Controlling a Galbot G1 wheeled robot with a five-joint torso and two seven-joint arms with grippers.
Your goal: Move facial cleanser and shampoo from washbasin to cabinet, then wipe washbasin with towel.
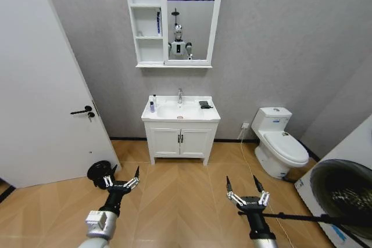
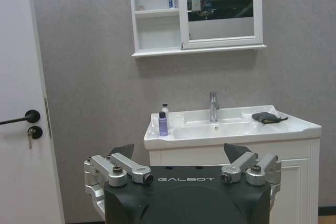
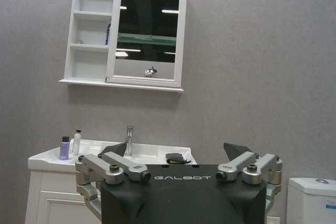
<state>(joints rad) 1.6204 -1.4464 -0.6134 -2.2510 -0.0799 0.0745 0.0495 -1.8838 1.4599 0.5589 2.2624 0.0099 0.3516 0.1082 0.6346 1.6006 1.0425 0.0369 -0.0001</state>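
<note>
— Grippers, left and right, hang wide open, well short of our basin.
— Bottles stand left of the tap: light, slick; we'd grip mid-body. Towel, right, is soft.

Grey walls; wooden floor; white door; toilet.
</note>
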